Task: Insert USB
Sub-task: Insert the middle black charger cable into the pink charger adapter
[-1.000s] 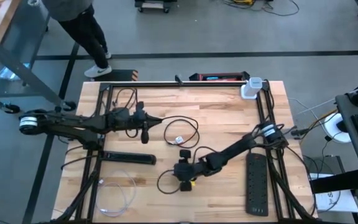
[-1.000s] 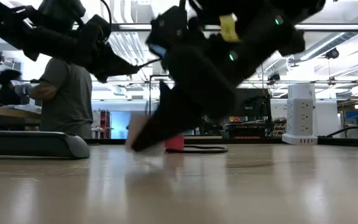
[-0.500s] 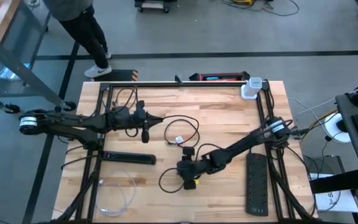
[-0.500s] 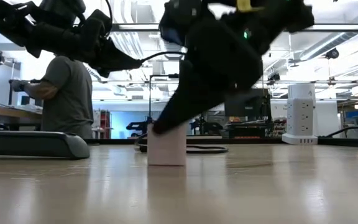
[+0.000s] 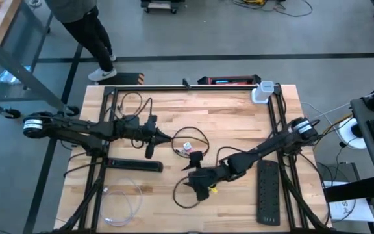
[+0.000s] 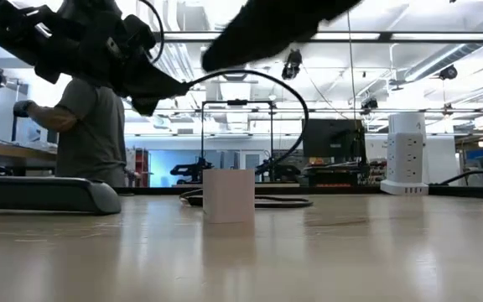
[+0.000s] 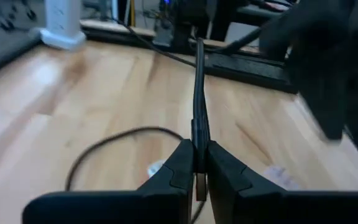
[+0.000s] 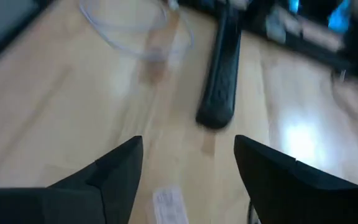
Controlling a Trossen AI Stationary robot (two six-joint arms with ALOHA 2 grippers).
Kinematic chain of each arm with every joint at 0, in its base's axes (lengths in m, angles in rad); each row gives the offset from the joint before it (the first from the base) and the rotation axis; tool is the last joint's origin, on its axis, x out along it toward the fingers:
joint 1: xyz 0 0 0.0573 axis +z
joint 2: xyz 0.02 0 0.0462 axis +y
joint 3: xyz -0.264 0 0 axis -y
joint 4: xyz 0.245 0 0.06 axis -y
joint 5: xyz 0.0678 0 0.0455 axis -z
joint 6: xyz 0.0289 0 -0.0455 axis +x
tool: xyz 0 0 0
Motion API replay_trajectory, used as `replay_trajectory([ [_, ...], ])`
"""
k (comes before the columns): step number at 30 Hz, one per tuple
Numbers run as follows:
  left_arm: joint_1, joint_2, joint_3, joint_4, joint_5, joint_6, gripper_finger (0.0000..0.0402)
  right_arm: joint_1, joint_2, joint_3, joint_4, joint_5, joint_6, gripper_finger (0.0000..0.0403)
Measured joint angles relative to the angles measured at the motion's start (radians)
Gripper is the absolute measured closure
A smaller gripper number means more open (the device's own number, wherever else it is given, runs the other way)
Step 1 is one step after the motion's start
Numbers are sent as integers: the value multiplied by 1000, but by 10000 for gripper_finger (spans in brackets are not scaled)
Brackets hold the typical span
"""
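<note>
Left wrist view showed the left gripper [image 7: 196,163] pinched tight on the black USB cable [image 7: 198,93], held above the wooden table [image 7: 92,99]. The right gripper [image 8: 188,165] hung with its fingers spread wide and empty, over the white adapter block [image 6: 228,195] standing mid-table.

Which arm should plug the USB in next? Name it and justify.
Left, probably. The left gripper is shut on the black cable near its end, while the right gripper is open and empty above the table.
</note>
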Motion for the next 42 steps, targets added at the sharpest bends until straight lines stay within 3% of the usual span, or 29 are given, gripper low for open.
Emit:
replay_trajectory([
  [13,-107,103,0,35,69,-244,390,30,2,71,2,78,-175,193],
  [21,-264,192,0,203,70,-284,390,-20,13,68,-5,108,-229,211],
  [26,-308,215,0,295,51,-292,390,-54,47,66,3,126,-265,225],
  [42,-309,219,0,313,8,-314,390,-71,43,55,31,110,-234,335],
])
